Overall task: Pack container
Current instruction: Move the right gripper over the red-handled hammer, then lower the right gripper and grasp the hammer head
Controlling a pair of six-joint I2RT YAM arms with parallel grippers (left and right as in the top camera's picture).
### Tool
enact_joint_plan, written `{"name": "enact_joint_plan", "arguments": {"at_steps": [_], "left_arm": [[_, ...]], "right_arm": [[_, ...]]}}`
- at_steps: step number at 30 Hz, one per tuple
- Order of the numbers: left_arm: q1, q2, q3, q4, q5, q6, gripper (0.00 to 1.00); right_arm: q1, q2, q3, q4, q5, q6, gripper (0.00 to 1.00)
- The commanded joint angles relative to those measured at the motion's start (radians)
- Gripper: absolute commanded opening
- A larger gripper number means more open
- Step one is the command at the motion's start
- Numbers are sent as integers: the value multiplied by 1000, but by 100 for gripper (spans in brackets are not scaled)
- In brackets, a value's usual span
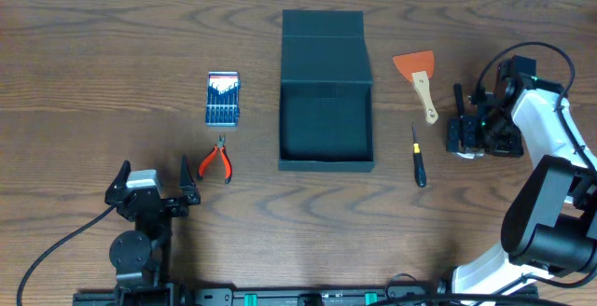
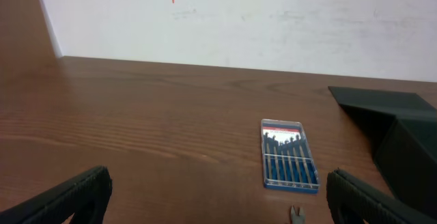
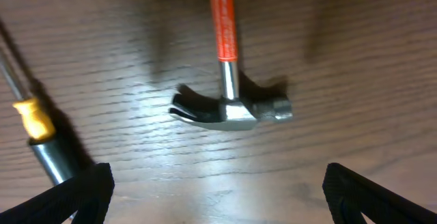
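Note:
The container point(image 1: 326, 119), a large dark box, stands open at the table's middle with its flap lid point(image 1: 322, 35) laid back; its side also shows in the left wrist view point(image 2: 410, 142). Nothing shows inside it. My left gripper point(image 1: 154, 183) point(image 2: 218, 207) is open near the front edge, facing a blue screwdriver case point(image 1: 222, 98) point(image 2: 289, 154) and red pliers point(image 1: 216, 161) point(image 2: 296, 214). My right gripper point(image 1: 459, 119) point(image 3: 218, 197) hangs open over an orange-handled hammer point(image 3: 229, 108). A yellow-banded screwdriver point(image 1: 418, 157) point(image 3: 34, 121) lies to its left.
An orange scraper point(image 1: 417, 77) with a wooden handle lies right of the container. The hammer is hidden under the right arm in the overhead view. A pale wall point(image 2: 239, 19) rises behind the table's far edge.

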Motion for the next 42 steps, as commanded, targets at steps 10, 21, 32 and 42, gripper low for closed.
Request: {"name": "enact_joint_plan", "arguments": {"at_steps": [10, 21, 32, 42], "left_arm": [[-5, -6, -11, -40, 11, 17, 99], [-5, -6, -11, -40, 11, 17, 98], [-5, -6, -11, -40, 11, 17, 99], [-5, -6, -11, -40, 11, 17, 99]], "right_arm": [[-23, -1, -7, 68, 58, 32, 99], [-22, 14, -7, 93, 47, 9, 99], [-22, 153, -7, 113, -14, -13, 99], [-22, 203, -7, 120, -21, -13, 99]]}}
